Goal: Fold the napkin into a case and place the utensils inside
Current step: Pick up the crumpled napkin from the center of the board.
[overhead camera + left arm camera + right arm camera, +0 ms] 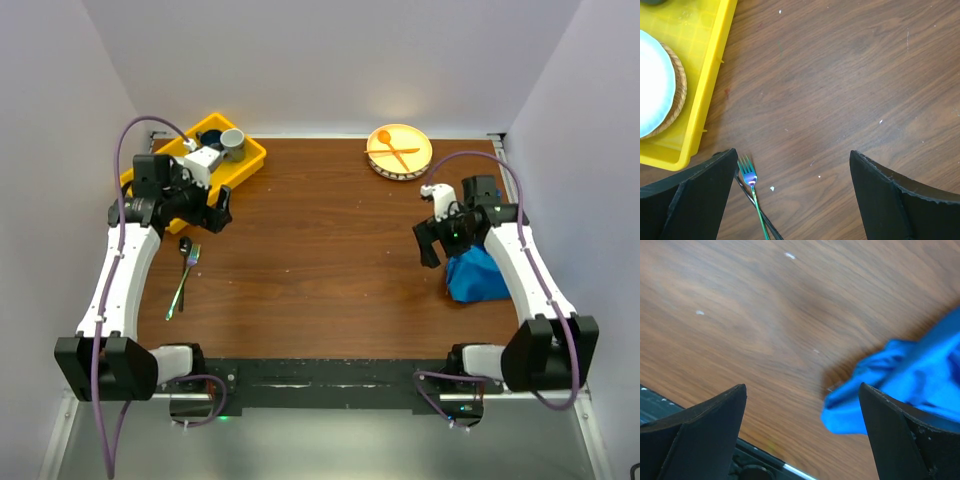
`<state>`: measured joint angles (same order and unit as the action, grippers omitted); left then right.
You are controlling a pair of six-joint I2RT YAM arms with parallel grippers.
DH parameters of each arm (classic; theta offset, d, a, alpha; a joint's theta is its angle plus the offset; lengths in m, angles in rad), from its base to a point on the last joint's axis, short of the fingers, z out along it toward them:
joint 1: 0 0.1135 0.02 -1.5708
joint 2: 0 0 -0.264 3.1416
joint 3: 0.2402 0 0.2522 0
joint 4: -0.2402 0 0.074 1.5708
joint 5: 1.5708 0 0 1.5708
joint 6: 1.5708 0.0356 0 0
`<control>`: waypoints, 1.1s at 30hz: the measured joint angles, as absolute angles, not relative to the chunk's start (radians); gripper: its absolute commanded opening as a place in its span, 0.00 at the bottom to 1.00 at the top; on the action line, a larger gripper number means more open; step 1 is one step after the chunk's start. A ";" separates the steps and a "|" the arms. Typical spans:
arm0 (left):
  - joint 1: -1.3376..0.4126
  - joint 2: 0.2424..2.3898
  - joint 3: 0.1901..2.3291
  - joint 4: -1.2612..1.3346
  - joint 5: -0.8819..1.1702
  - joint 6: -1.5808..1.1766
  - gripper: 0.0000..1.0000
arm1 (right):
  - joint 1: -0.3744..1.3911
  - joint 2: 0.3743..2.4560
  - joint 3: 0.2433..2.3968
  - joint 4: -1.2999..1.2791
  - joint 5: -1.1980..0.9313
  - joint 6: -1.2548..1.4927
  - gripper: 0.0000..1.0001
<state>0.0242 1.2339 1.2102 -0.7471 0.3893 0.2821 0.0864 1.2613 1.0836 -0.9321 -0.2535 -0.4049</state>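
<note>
Nearest the arm bases, on the right side of the wooden table [320, 300], the napkin [478, 278] lies as a crumpled blue heap, partly under the right forearm. No fold has been made, so there is no case yet. The right wrist view shows a loose lobe of the cloth [910, 375] just beside one finger. The right gripper [430, 248] hovers over bare wood with its jaws spread wide and empty.

The cloth looks light and limp and will likely sag and bunch. It probably wants pinching at a corner or free edge and spreading flat first.

On the left, the iridescent fork [190, 262] and spoon [184, 244] lie together flat on the table, handles pointing toward the bases. The left gripper [218, 212] hangs just beyond them, jaws spread and empty, with the fork's tines [749, 175] beside one finger. Thin, stiff and slick, they likely need a low pinch across the handle.

Farthest back are a yellow tray [252, 160] holding a grey cup [233, 143], and a yellow plate [424, 152] with orange plastic utensils [395, 150].
</note>
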 measured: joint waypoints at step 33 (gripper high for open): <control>0.018 1.242 1.210 -0.749 0.393 0.307 1.00 | 0.036 1.673 1.437 -1.192 -0.359 -0.750 0.00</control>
<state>0.0181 1.2419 1.2098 -0.7494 0.3935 0.3065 0.0357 1.6730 1.4368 -1.1915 -0.3588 -0.7502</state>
